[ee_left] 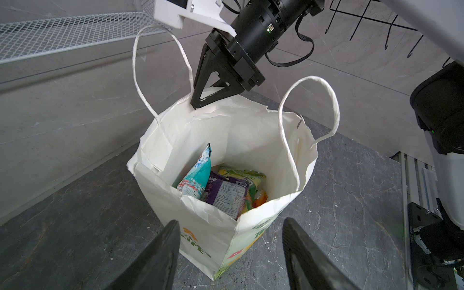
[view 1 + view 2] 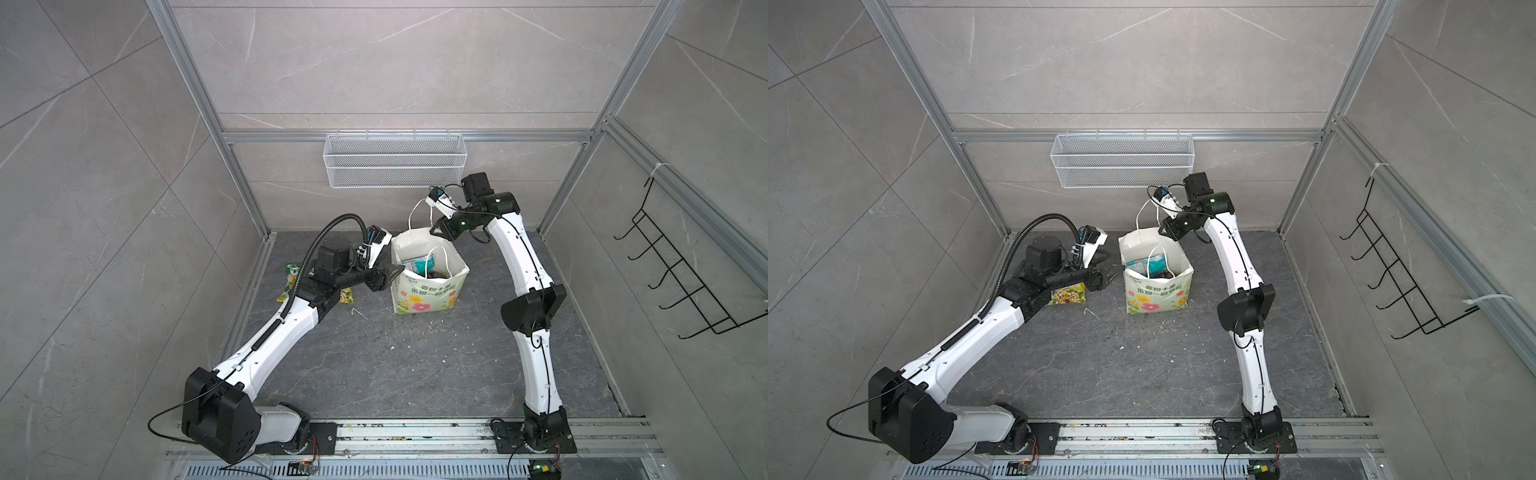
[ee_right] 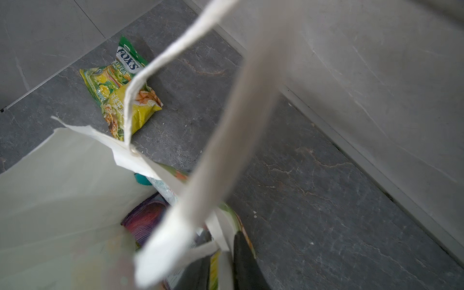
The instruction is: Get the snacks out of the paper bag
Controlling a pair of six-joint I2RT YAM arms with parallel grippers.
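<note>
The bag (image 2: 428,291) stood upright on the floor (image 2: 415,374) between the arms, mouth up. The right gripper (image 1: 199,103) was pinched shut on the far rim beside one handle (image 1: 135,57). We judged that this grip was there to hold the mouth wide and keep the light paper from tipping while the other arm reached in. The left gripper (image 1: 231,221) hung just outside the near wall, jaws spread wide and empty, aimed into the opening, so we took the step in hand to be the reach for the next packet. Inside, a teal packet (image 1: 197,173) stood on edge, highest and likely easiest to nip. A purple packet (image 1: 226,193) leaned beside it, with a green-yellow packet (image 1: 241,174) behind. Two snacks lay out on the floor left of the bag, partly under the left arm: a green packet (image 3: 125,60) with a yellow packet (image 3: 140,108) overlapping it, set apart from the bag. We judged at least three remained, and that the other handle (image 1: 311,78) by the opening could snag the left gripper.
</note>
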